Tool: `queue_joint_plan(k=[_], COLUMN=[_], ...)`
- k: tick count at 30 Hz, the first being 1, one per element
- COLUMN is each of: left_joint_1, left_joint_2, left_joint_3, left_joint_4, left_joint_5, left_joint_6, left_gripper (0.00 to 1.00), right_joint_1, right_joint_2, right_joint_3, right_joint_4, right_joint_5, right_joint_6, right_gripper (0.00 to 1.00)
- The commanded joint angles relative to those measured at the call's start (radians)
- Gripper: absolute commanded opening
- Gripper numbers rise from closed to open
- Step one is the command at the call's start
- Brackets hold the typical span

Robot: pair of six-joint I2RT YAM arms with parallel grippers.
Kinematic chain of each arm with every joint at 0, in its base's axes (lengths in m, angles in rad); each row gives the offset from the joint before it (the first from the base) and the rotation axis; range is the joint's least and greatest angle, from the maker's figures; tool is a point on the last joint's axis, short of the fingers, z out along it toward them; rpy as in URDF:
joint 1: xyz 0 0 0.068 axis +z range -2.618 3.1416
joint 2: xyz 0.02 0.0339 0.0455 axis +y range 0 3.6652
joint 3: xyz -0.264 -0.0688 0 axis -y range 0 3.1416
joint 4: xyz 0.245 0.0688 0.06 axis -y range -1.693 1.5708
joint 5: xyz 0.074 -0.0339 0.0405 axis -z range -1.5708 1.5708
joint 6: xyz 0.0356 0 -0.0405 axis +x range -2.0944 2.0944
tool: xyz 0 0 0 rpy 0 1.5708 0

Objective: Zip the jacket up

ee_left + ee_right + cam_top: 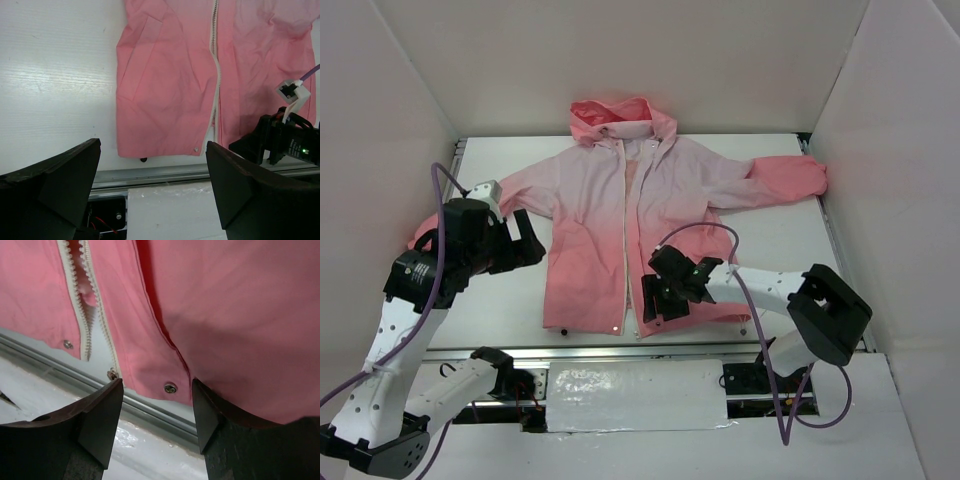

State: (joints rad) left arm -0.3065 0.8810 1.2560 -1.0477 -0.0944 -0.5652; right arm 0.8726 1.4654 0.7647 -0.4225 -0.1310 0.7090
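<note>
The pink jacket [590, 220] lies flat on the white table, hood at the far side and coral hem toward me. Its white zipper [625, 260] is unzipped, and the two tooth rows [100, 310] lie apart at the hem. My right gripper [655, 300] is open and low over the hem of the right front panel. A metal snap [170, 388] sits between its fingers, and the zipper end [112, 374] lies just left of them. My left gripper [530, 245] is open and empty above the table, left of the jacket [160, 90]. In its view the zipper [215, 75] runs down to the hem.
A metal rail [640, 352] runs along the table's near edge, just below the hem. A shiny sheet [635, 395] lies in front of it. White walls close in the left, far and right sides. The jacket's right sleeve [790, 180] reaches the right wall.
</note>
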Motion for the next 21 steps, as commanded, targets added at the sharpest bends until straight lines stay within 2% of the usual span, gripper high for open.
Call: queue_joint_plan(k=[1,5,8,11,18,21], left_joint_1=[-0.003,-0.003,-0.003,-0.003,-0.003,-0.003], left_joint_2=[-0.01,-0.019,-0.025,-0.024,-0.022,-0.027], left_joint_3=[0.016,0.003,-0.003,-0.003,-0.013,-0.027], left_joint_4=[0.0,-0.006,-0.008,-0.014,-0.011,-0.005], left_joint_5=[0.031,0.039,0.045,0.051,0.062,0.073], left_joint_6=[-0.021,-0.019,-0.019,-0.018,-0.019,-0.024], left_gripper=[0.99,0.99,0.99,0.99,0.99,0.99], right_joint_1=[0.008,0.008,0.008,0.008,0.006,0.008], right_joint_2=[0.012,0.035,0.064,0.088,0.064,0.038], right_joint_3=[-0.021,-0.053,-0.064,-0.062,-0.056,-0.053], right_joint_4=[0.085,0.122,0.157,0.162,0.163,0.177], right_joint_5=[0.025,0.011,-0.015,-0.018,-0.015,-0.045], right_joint_6=[-0.003,0.012,0.021,0.038,0.056,0.069], right_gripper=[0.64,0.6,0.53,0.44,0.08,0.08])
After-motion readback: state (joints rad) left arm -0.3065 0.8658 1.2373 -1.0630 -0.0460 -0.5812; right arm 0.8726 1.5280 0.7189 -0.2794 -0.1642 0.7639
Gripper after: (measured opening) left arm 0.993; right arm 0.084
